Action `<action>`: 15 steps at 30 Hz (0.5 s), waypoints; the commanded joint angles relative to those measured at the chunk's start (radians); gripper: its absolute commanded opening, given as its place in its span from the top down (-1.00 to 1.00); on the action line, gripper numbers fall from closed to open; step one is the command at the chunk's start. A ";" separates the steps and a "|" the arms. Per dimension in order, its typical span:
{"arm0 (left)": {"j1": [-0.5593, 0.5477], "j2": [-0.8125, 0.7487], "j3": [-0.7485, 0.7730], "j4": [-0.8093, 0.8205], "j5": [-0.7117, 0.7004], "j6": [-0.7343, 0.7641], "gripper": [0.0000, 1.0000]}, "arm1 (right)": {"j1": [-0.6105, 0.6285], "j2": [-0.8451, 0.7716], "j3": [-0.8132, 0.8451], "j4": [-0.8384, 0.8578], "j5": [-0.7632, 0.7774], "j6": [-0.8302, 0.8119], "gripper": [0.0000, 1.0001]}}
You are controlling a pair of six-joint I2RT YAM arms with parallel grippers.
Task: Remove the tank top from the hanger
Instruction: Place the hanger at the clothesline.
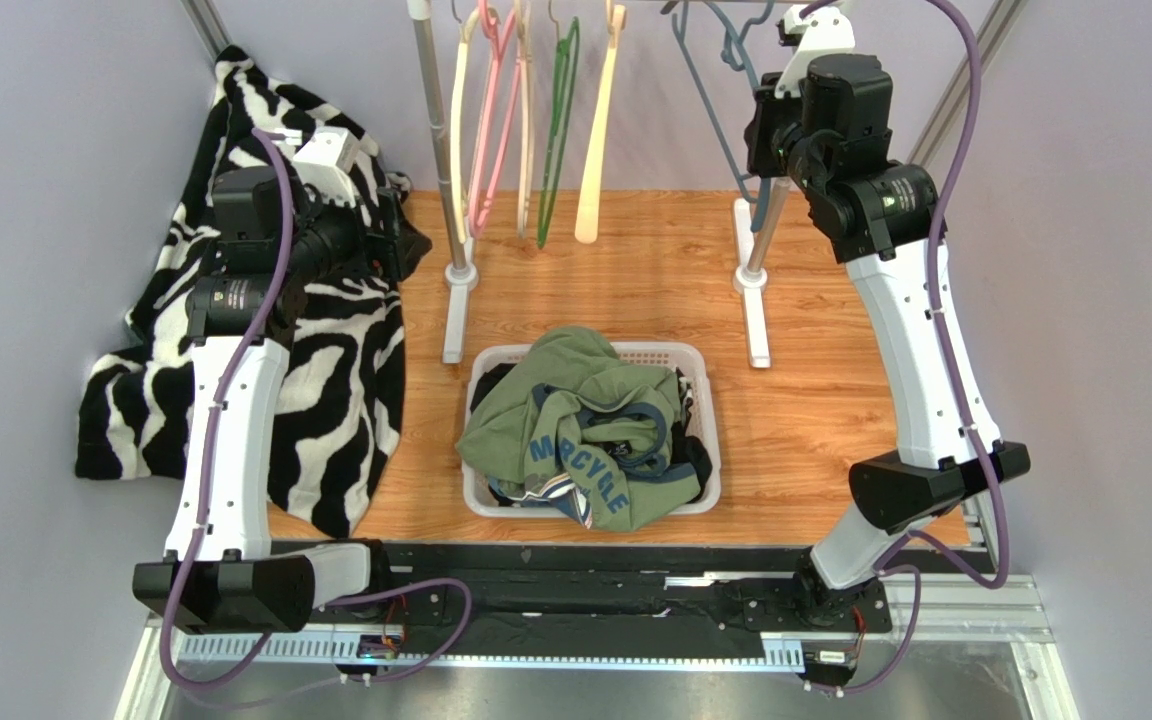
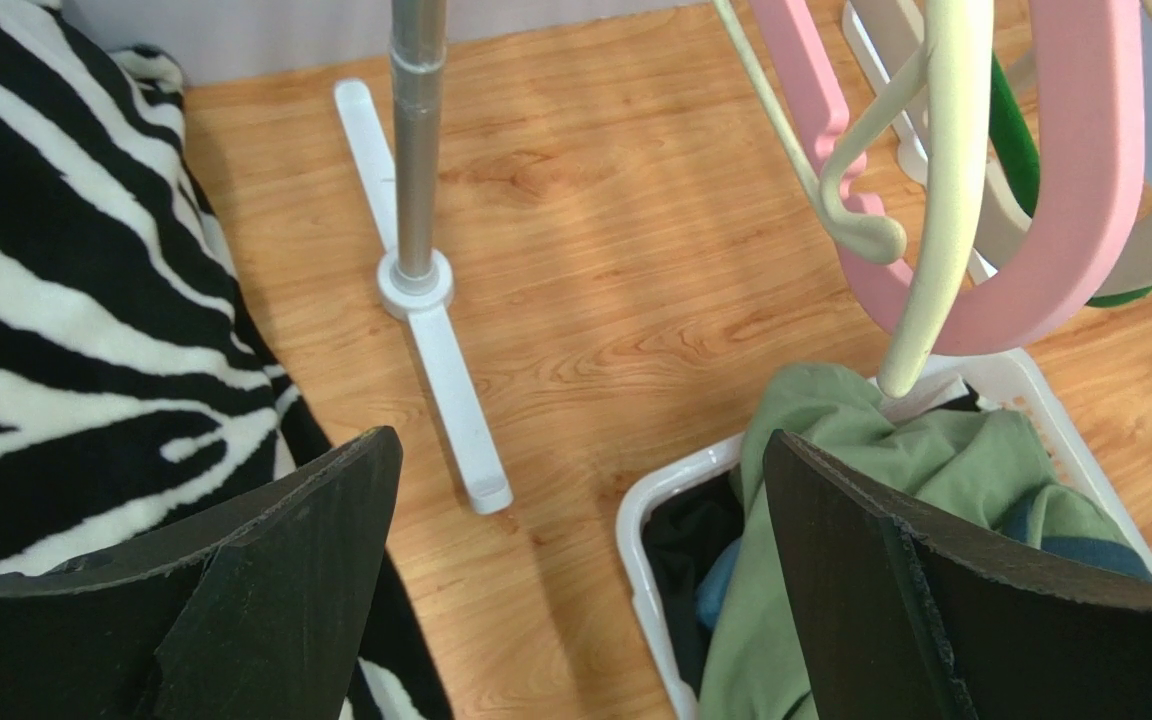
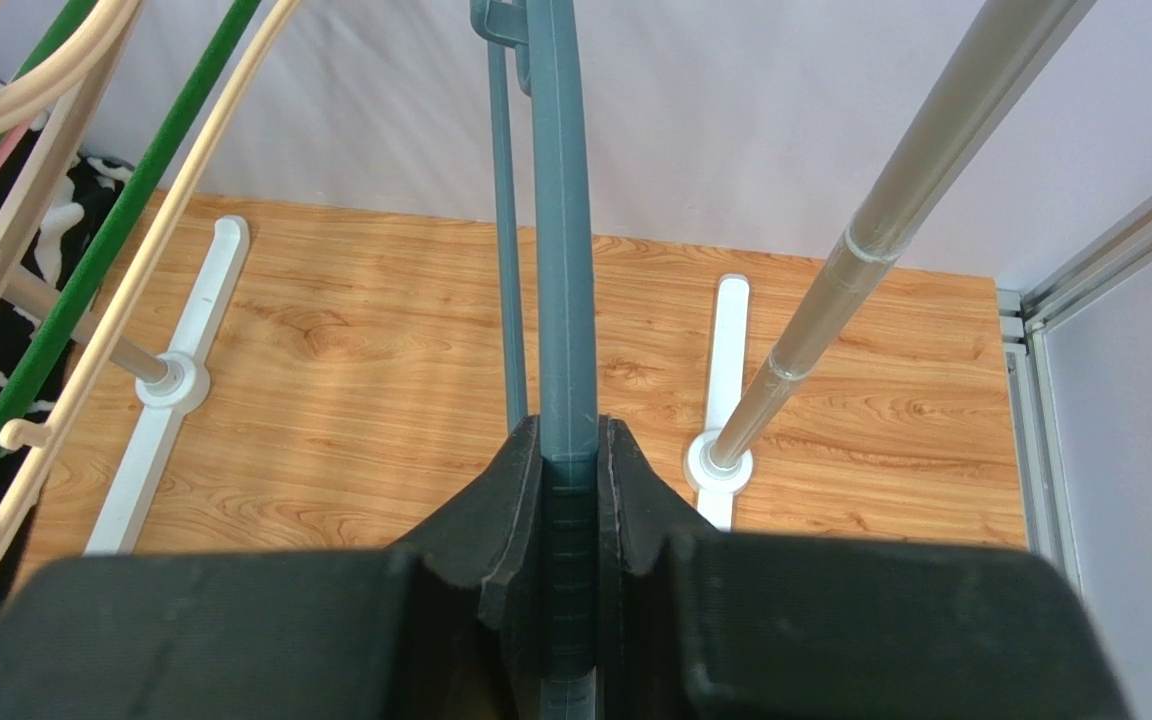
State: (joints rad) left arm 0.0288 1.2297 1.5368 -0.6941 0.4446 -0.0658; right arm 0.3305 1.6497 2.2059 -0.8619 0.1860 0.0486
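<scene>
Right pincer (image 3: 570,450) is pinching the lower bar of a slate-blue plastic hanger (image 3: 560,225); its wrist view shows both black fingers pressed flat against the bar, a detail the overhead view does not resolve. Overhead, that hanger (image 1: 710,75) hangs at the right end of the rail with its visible bars bare.

Left pincer (image 2: 575,465) is spread wide and holds nothing. It hangs above the edge of a black-and-white zebra-striped cloth (image 2: 56,300), which appears to be a large fleece blanket. Only the overhead view shows its extent: the blanket (image 1: 319,390) lies spread over the left end of the worktop and spills past the edge.

The left wrist view shows the pink plastic hanger (image 2: 1093,180) and cream plastic hanger (image 2: 950,150) up close.

A white slatted plastic basket (image 1: 695,368) sits mid-worktop, holding an olive-green lettered sweatshirt (image 1: 582,398) and darker clothes.

The wood-grain worktop (image 1: 823,405) carries the grey metal rack post (image 2: 414,135) on white feet. Pale lilac walls (image 1: 1108,225) enclose the cell.
</scene>
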 commanded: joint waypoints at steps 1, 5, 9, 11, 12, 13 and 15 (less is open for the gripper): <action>0.005 -0.030 -0.015 0.058 0.051 -0.038 -0.98 | -0.015 0.016 0.005 0.058 -0.019 0.023 1.00; 0.005 -0.016 -0.006 0.048 0.066 -0.049 -0.98 | -0.028 0.039 -0.005 0.063 -0.033 0.034 1.00; 0.003 -0.003 0.003 0.041 0.082 -0.055 -0.98 | -0.039 0.050 -0.029 0.078 -0.045 0.039 1.00; 0.005 0.002 0.003 0.030 0.082 -0.052 -0.98 | -0.039 0.055 -0.043 0.080 -0.046 0.039 1.00; 0.005 0.004 0.003 0.024 0.085 -0.051 -0.98 | -0.041 0.053 -0.072 0.086 -0.046 0.037 1.00; 0.003 0.002 0.000 0.022 0.086 -0.048 -0.98 | -0.039 0.045 -0.087 0.090 -0.052 0.039 0.99; 0.003 -0.004 -0.003 0.010 0.094 -0.039 -0.98 | -0.039 0.030 -0.158 0.110 -0.056 0.040 1.00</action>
State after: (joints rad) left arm 0.0284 1.2327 1.5192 -0.6895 0.5034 -0.1036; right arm 0.2958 1.6951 2.1418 -0.7738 0.1505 0.0673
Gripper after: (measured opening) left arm 0.990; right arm 0.128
